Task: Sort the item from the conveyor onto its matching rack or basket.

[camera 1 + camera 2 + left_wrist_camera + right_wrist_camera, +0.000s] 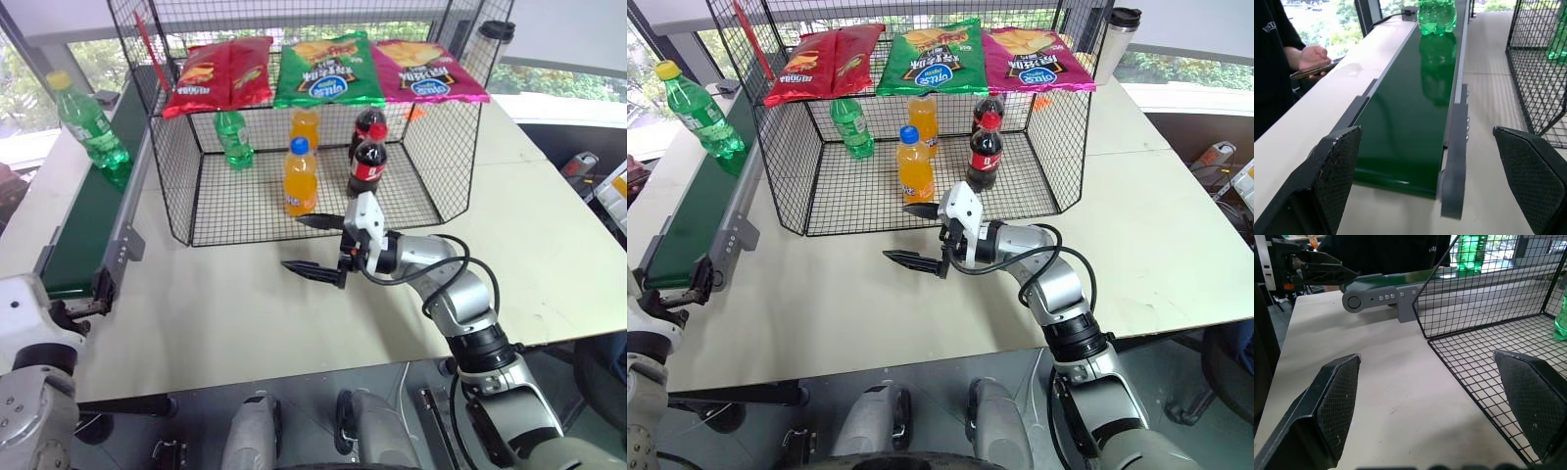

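A: State the position of the green bottle with the yellow cap.
B: The green bottle (89, 122) stands upright on the conveyor (88, 220), toward its far end, outside the wire cage (196, 211) and just beside the cage's left wall.

A: State the condition of the left gripper.
B: The left gripper (1440, 181) is spread wide and holds nothing. It sits at the near end of the conveyor, pointing along the belt, well apart from the bottle.

A: And the right gripper?
B: The right gripper (315, 245) is also spread wide and empty. It hangs over the table (245, 323) just in front of the cage's open side, pointing toward the conveyor.

A: List the cage contents.
B: A second green bottle (233, 139), two orange bottles (300, 176) and two cola bottles (367, 162) stand on the mesh floor. Snack bags (328, 70) lie on the upper shelf.

A: Anything else?
B: A person's hand (1310, 58) holds a phone beside the conveyor.
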